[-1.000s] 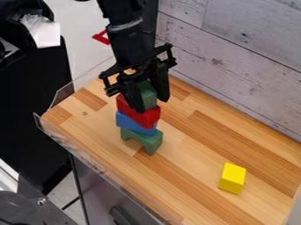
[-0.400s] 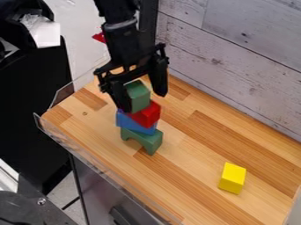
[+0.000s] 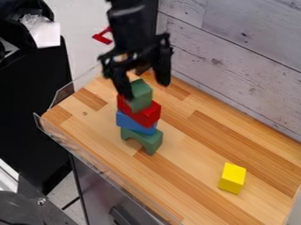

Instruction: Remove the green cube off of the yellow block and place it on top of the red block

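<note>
Arch (image 3: 144, 140), green and low, stands on the desk (image 3: 188, 169) at the foot of a stack. The blue block (image 3: 134, 123) lies on it, the red block (image 3: 145, 115) lies on the blue, and the cube (image 3: 140, 94), green too, sits on top of the red, turned somewhat askew to it. The yellow block (image 3: 232, 178) rests on bare wood, well apart from the stack, toward the view's lower right. A pale plank wall (image 3: 241, 48) rises along the desk's far side, and a clear panel (image 3: 38, 117) edges the side at the view's left. Beyond the desk lies a small red object (image 3: 102, 36). The pincer (image 3: 145, 89) is above the stack with its fingers apart, clamped on nothing; one finger hangs right at the cube's upper left side, though whether they touch I cannot tell, and the other is raised clear of it. Compared with the frame just before, the pincer has gone up, and the red block's left end, hidden behind a finger then, now shows. The yellow block, the blue block and the arch have kept their places.
</note>
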